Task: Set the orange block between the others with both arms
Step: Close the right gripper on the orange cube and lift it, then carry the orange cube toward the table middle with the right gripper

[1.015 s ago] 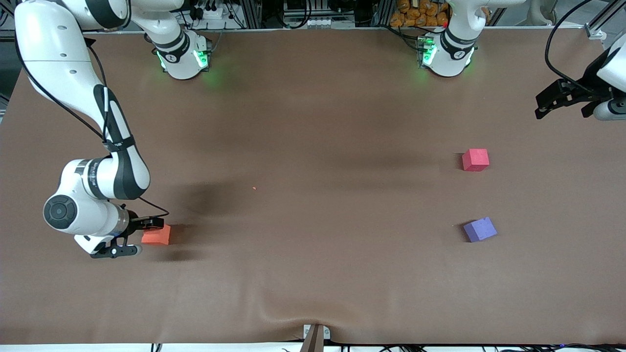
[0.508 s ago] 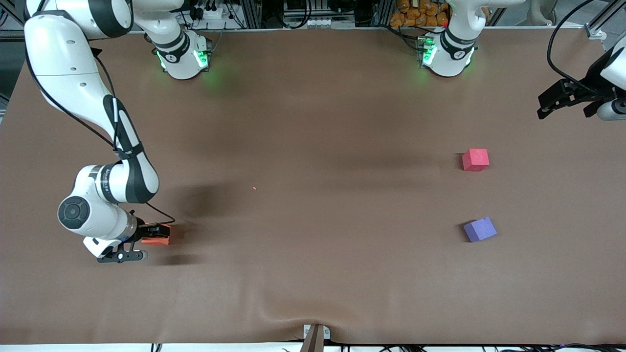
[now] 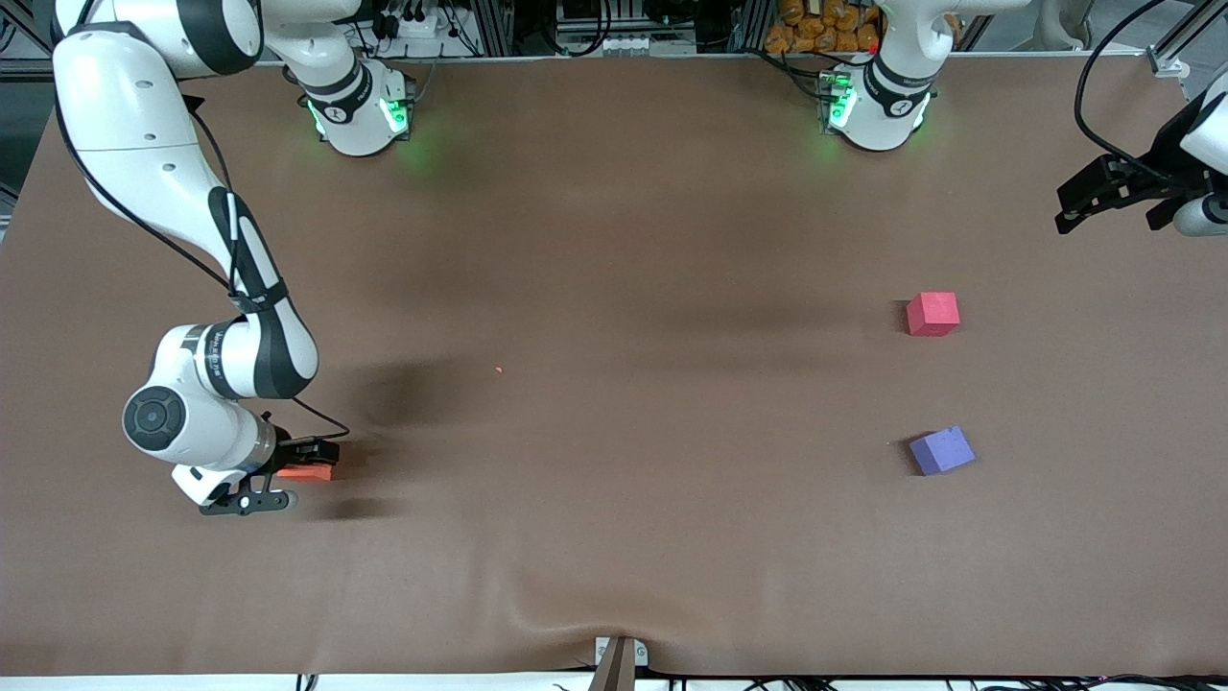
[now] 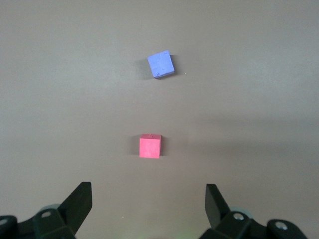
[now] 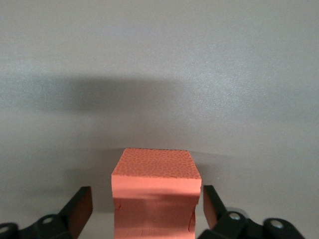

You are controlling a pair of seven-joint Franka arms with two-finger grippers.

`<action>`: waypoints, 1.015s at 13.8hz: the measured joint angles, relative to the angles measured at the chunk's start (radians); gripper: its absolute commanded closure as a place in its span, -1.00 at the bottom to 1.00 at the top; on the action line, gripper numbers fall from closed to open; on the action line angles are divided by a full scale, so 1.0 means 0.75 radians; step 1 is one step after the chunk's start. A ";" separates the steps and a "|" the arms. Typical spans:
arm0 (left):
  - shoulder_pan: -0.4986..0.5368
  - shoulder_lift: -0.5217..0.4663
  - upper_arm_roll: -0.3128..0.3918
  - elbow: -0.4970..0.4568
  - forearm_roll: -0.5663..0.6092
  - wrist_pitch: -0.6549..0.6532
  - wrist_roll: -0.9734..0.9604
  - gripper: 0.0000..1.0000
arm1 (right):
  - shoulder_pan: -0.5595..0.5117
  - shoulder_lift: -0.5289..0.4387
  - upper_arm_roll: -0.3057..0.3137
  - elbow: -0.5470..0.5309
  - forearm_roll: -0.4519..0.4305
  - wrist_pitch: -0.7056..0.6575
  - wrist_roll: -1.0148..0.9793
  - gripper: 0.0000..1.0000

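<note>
The right gripper (image 3: 299,472) sits low at the right arm's end of the table, jaws apart, flanking the orange block (image 5: 156,196); the left gripper (image 3: 1113,197) waits wide open.

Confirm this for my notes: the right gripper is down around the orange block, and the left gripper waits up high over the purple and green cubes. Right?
One slip: there is no green cube. The left wrist view shows the left gripper waiting open above the purple cube and a pinkish-red cube. The rest holds: the right gripper straddles the orange block.
</note>
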 measured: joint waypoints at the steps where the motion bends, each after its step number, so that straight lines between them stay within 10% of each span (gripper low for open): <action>1: 0.001 0.000 0.000 0.000 0.000 0.000 0.000 -1.00 | 0.000 0.000 0.000 -0.001 0.000 -0.002 0.000 -0.10; 4: 0.003 0.000 0.001 0.013 0.000 0.001 0.000 -1.00 | 0.000 0.000 0.000 -0.001 0.000 -0.009 0.000 1.00; 14: 0.046 0.000 0.006 0.038 0.000 0.001 0.000 -1.00 | 0.126 -0.004 0.020 0.079 0.001 -0.290 0.339 1.00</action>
